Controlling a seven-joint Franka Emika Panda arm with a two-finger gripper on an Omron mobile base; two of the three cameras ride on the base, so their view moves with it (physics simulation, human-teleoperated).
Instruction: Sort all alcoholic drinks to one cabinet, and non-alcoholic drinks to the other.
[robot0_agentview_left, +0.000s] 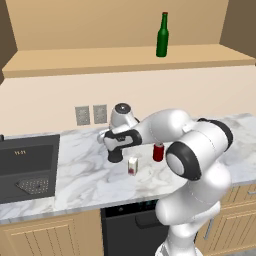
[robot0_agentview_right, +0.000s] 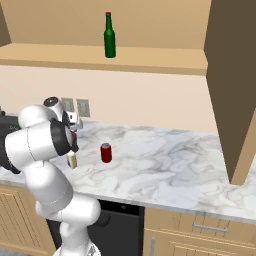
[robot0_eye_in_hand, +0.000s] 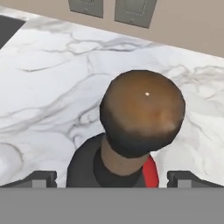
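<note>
A squat black bottle (robot0_agentview_left: 115, 156) stands on the marble counter (robot0_agentview_left: 75, 175). My gripper (robot0_agentview_left: 116, 148) hangs right over it, open. In the hand view the bottle's brown top (robot0_eye_in_hand: 142, 109) and dark body (robot0_eye_in_hand: 83, 168) sit between the two fingertips (robot0_eye_in_hand: 41, 178), which stand wide apart on either side of the neck without touching it. A short red can (robot0_agentview_left: 158, 151) and a tiny white carton (robot0_agentview_left: 132, 166) stand just right of the black bottle. The green bottle (robot0_agentview_left: 162, 35) with a red cap stands upright on the open wall cabinet's shelf (robot0_agentview_left: 75, 62).
A dark sink (robot0_agentview_left: 27, 170) lies at the counter's left end. Two grey wall outlets (robot0_agentview_left: 91, 114) are behind the gripper. An open cabinet door (robot0_agentview_right: 235, 100) juts out on the right. A dark dishwasher front (robot0_agentview_left: 130, 227) sits below the counter.
</note>
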